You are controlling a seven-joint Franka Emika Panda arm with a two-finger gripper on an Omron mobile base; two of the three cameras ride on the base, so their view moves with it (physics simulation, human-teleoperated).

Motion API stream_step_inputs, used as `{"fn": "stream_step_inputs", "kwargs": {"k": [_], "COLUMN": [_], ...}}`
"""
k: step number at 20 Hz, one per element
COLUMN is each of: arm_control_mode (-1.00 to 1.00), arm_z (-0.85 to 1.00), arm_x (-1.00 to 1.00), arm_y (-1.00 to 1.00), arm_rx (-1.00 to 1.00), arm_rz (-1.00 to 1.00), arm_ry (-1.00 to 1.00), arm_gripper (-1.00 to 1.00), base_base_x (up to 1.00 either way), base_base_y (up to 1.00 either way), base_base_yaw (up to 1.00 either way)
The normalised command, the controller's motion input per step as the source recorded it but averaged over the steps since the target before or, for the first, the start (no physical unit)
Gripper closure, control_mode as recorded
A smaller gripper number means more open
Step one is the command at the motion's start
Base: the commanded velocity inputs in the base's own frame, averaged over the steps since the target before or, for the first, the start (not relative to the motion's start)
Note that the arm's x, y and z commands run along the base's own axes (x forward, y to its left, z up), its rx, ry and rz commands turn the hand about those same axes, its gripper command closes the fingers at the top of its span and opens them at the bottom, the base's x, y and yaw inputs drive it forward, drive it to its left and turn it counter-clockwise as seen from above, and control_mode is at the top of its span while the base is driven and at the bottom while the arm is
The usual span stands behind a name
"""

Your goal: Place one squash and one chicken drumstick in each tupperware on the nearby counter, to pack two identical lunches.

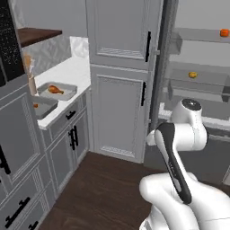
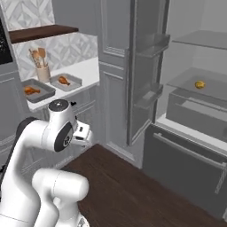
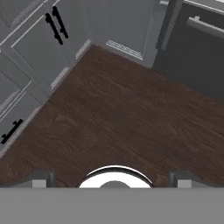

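Grey panelled cabinets with black handles line the left of the left base view, topped by a white marble-look tabletop [image 1: 67, 72] at upper left. Two shallow grey tupperware trays sit on it: the farther tray [image 1: 57, 91] holds an orange-brown chicken drumstick [image 1: 55, 89], and the nearer tray [image 1: 42, 108], at the tabletop's front edge, shows a small orange bit at its left rim. At upper right, the open fridge has a round orange item [image 1: 224, 32] on its top shelf and a yellowish squash [image 1: 192, 75] on the shelf below.

From the right base view, both trays appear at upper left, each with a drumstick inside, beside a tan holder of wooden utensils [image 2: 41, 67]. One yellow squash [image 2: 200, 84] rests on a glass fridge shelf at right.

Looking down, the hand view shows dark, grained wooden floor [image 3: 122, 113] and the fingers [image 3: 112, 180] spread fully wide at the bottom corners, holding and touching nothing.
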Motion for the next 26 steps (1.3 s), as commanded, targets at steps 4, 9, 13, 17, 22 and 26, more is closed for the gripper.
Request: {"fn": "stream_step_inputs", "kwargs": {"k": [4,9,13,17,22,26], "arm_control_mode": [1.0,1.0,1.0,1.0,1.0,1.0], "arm_z": [0.0,0.0,0.0,0.0,0.0,0.0], "arm_x": [0.0,0.0,0.0,0.0,0.0,0.0], "arm_y": [0.0,0.0,0.0,0.0,0.0,0.0], "arm_rx": [0.0,0.0,0.0,0.0,0.0,0.0], "arm_rz": [0.0,0.0,0.0,0.0,0.0,0.0], "arm_ry": [0.0,0.0,0.0,0.0,0.0,0.0], "arm_gripper": [-1.0,-1.0,-1.0,-1.0,-1.0,-1.0], "base_base_x": [-0.47,0.02,0.6,0.97,0.98,0.79], "base_base_y": [-0.02,-0.27,0.12,0.33,0.03,-0.17], "base_base_yaw": [-0.71,-0.78,-0.71,-0.23,-0.07,0.0]}}
